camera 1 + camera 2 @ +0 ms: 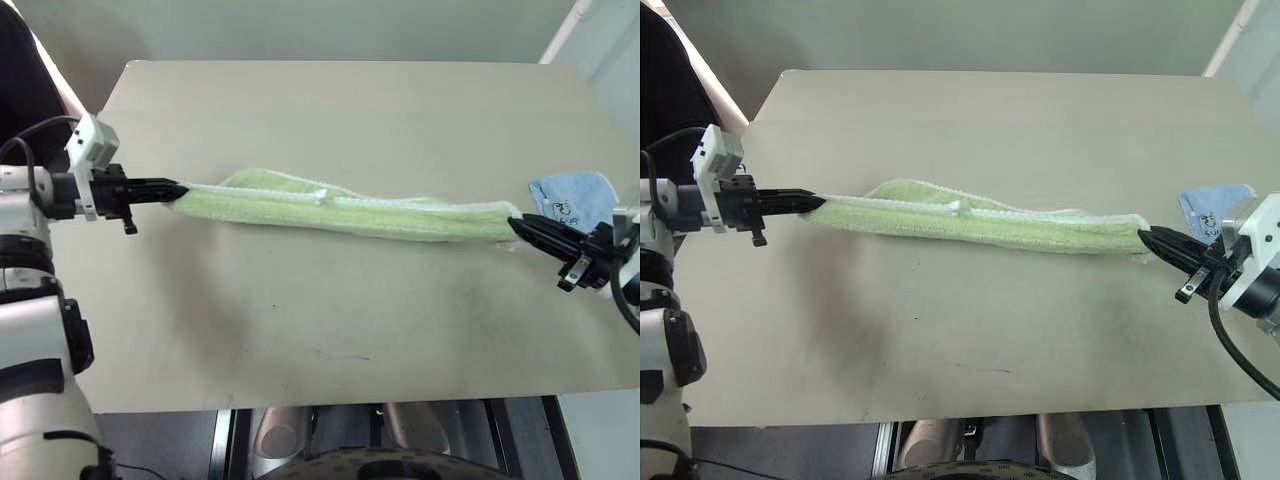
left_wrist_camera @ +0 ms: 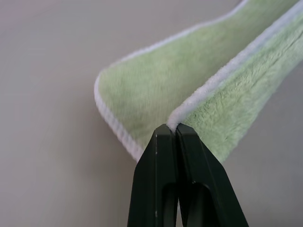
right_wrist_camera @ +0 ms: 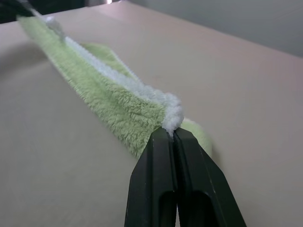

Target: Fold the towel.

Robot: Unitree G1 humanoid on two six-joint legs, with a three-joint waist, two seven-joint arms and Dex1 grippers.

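The light green towel (image 1: 350, 212) with white edging is stretched into a long narrow band across the middle of the beige table (image 1: 330, 320), sagging onto the surface. My left gripper (image 1: 180, 189) is shut on the towel's left end; in the left wrist view the black fingers (image 2: 166, 156) pinch the white hem of the towel (image 2: 156, 85). My right gripper (image 1: 515, 224) is shut on the right end, and the right wrist view shows its fingers (image 3: 163, 156) clamped on the towel's (image 3: 109, 99) white edge. A small white loop (image 1: 322, 194) sits on the upper edge.
A smaller light blue cloth (image 1: 575, 197) lies at the table's right edge, just behind my right gripper. The table's front edge (image 1: 330, 404) runs well below the towel. A person's dark sleeve (image 1: 25, 80) is at the far left corner.
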